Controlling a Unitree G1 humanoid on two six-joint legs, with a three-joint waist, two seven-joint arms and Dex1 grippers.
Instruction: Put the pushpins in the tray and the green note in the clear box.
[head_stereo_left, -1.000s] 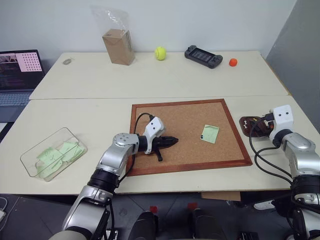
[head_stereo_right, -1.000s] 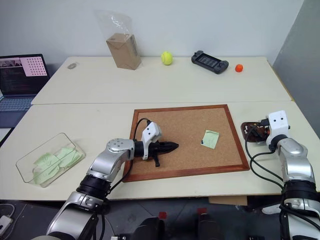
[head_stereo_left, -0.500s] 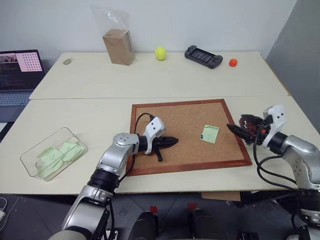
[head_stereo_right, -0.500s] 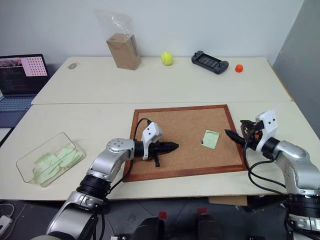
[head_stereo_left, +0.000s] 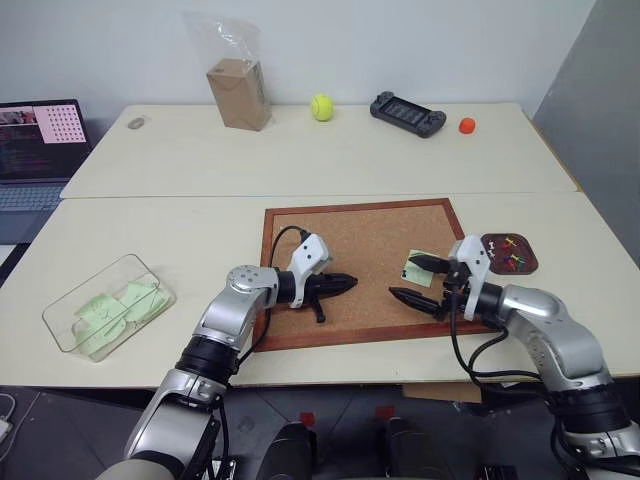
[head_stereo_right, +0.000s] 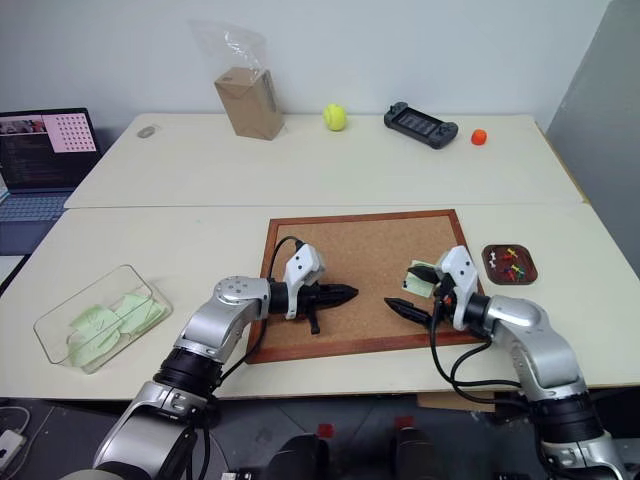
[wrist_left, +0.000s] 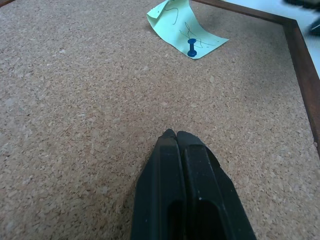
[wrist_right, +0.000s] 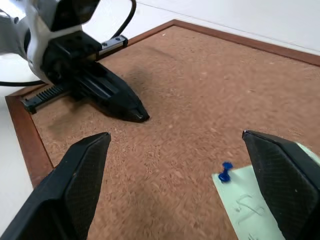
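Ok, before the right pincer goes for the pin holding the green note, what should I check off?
1. Right pincer open: ok.
2. Blue pin in the note, in plain sight: ok.
3. Pin between the right fingers: ok.
4. Left pincer shut, apart from the note: ok.
5. Tray reachable beside the corkboard: ok.
6. Clear box open: ok.

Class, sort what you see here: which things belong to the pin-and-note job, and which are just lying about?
Job: blue pushpin, green note, tray holding pins, clear box holding notes, corkboard.
Lying about: tennis ball, orange ball, game controller, bagged carton, laptop.
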